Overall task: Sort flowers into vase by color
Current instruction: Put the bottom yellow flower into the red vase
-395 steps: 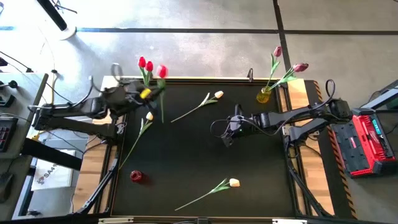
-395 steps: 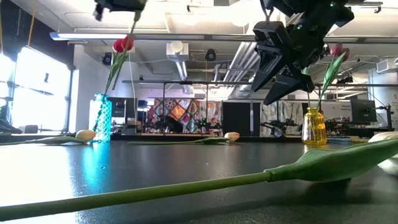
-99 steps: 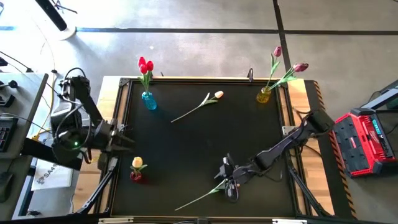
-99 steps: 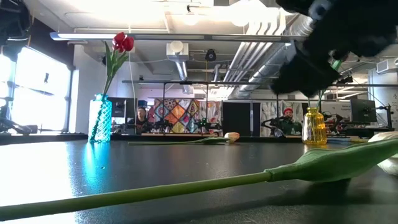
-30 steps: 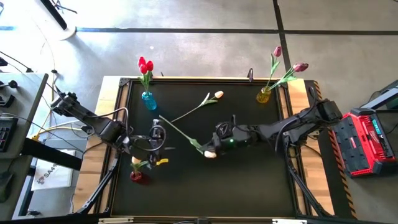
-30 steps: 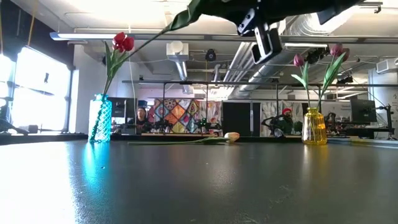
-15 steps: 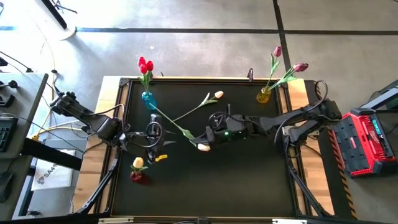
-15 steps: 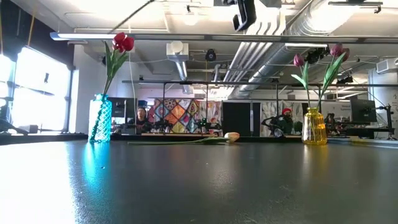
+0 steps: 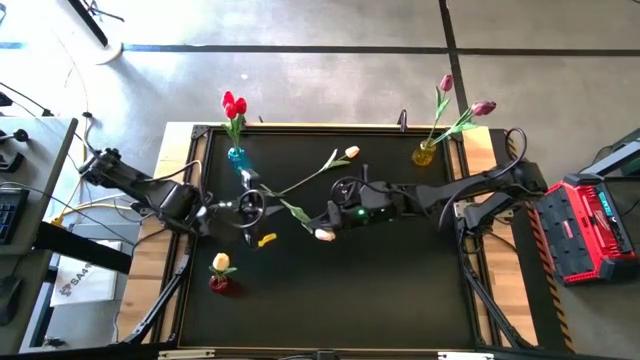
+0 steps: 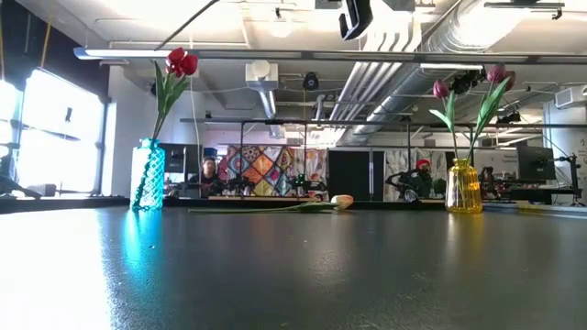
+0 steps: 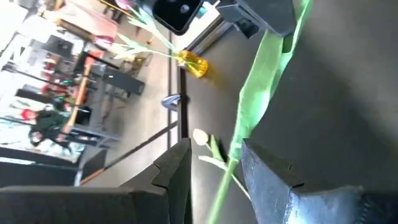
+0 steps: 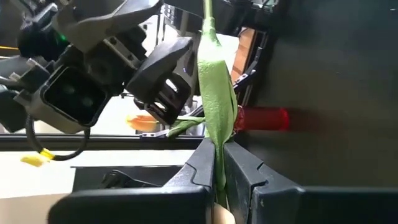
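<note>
Flowers are partly sorted, as far as I can judge: three red tulips (image 9: pixel 234 103) stand in the blue vase (image 9: pixel 238 160) at the far left corner of the table (image 9: pixel 400 290), two pink tulips (image 9: pixel 468 108) stand in the yellow vase (image 9: pixel 424 154) at the far right corner, and one cream tulip (image 9: pixel 221 263) stands in the red vase (image 9: pixel 218 283) near the left edge. Two cream flowers are left. One lies flat (image 9: pixel 325 166) on the table between the blue and the yellow vase. The other one, the held tulip (image 9: pixel 292 210), is in the air over the middle of the table, between the two arms. The right gripper (image 9: pixel 335 215) is closed on its stem just above the cream head (image 9: pixel 324 235), and the right wrist view shows the fingers (image 12: pixel 205 162) pressed on the folded green leaf (image 12: pixel 216 106). The left gripper (image 9: pixel 247 205) is at the thin end of the same stem; in the left wrist view its fingers (image 11: pixel 267 177) stand apart with the stem (image 11: pixel 249 118) passing between them, so it does not grip yet. This looks like a handover, probably toward the red vase. The tulip has a long thin green stem, one long leaf and a small cream head hanging downward.
</note>
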Controlling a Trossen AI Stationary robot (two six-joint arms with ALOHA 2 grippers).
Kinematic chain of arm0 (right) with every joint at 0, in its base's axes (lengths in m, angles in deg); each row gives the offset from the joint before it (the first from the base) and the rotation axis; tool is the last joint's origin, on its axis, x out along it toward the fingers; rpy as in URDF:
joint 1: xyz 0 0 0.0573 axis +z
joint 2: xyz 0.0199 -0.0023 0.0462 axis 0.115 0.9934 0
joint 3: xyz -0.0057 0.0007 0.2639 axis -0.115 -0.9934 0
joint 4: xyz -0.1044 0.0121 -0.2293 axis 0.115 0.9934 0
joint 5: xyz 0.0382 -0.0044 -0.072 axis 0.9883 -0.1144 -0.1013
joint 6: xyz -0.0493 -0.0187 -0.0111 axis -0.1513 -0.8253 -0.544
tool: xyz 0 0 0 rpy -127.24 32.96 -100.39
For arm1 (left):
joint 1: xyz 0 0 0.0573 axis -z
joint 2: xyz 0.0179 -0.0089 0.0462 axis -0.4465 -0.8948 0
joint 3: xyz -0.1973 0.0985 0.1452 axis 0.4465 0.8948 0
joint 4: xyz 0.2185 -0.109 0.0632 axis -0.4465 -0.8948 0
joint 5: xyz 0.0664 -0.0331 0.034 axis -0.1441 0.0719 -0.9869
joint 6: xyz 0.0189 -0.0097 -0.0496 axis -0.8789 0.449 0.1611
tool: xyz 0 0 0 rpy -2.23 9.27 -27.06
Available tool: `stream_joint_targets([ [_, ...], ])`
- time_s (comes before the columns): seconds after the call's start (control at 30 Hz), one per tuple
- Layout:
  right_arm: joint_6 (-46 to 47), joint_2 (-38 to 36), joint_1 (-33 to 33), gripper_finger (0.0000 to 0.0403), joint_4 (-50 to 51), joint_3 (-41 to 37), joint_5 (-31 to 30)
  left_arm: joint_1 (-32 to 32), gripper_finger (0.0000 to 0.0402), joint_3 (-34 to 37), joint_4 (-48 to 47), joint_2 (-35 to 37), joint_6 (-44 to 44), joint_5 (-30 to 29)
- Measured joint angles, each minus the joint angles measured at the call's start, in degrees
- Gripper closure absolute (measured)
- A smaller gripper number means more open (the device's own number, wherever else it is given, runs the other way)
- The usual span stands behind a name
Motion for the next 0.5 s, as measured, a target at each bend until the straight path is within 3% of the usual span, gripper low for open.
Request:
stream_joint_targets([
  [0.23, 0.0, 1.5, 0.0, 0.0394, -2.7, 0.0, 0.5, -4.1, 0.0273, 0.0, -0.7, 0.0, -0.2, 7.9],
  [0.5, -0.3, 1.6, 0.0, 0.0394, -6.3, 0.0, 0.4, -5.3, 0.0273, 0.0, -3.0, 0.0, -0.2, 8.7],
])
